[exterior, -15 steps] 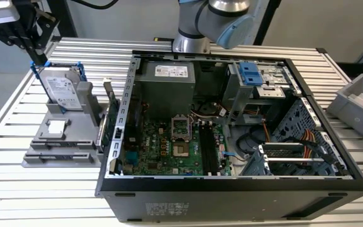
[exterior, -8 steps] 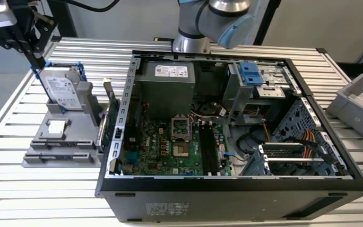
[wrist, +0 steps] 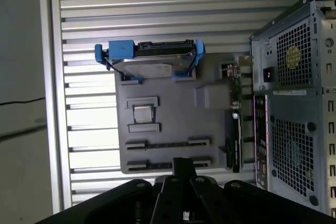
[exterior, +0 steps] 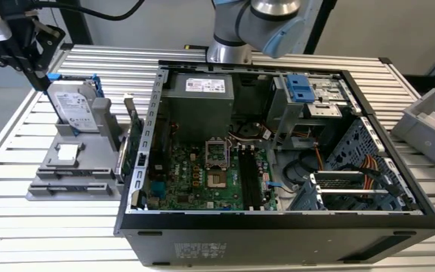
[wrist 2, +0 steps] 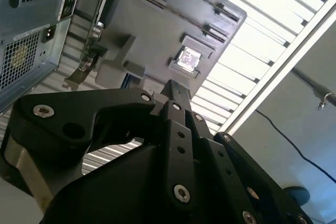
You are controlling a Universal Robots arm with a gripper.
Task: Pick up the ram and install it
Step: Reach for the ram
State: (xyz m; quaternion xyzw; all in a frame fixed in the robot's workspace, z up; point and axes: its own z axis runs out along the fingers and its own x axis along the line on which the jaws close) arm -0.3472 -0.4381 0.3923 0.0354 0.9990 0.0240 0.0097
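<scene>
My black gripper (exterior: 41, 84) hangs at the exterior view's far left, above the back end of a grey parts tray (exterior: 66, 164). In both wrist views its fingers (wrist: 184, 164) (wrist 2: 176, 89) meet in a narrow tip, shut, with nothing visible between them. The ram is hidden from me. The tray's two long holders (wrist: 168, 153) show thin dark strips, and I cannot tell whether sticks sit in them. The open computer case (exterior: 278, 221) lies beside the tray. The long black memory slots (exterior: 249, 178) run along its green motherboard.
The tray also carries a hard drive in a blue bracket (exterior: 74, 105) (wrist: 152, 61), a processor chip (exterior: 66, 152) (wrist: 142, 111) and an upright graphics card (exterior: 131, 141) (wrist: 234, 140). A grey bin (exterior: 429, 122) sits at the exterior view's right. The slatted table's edge runs near the tray.
</scene>
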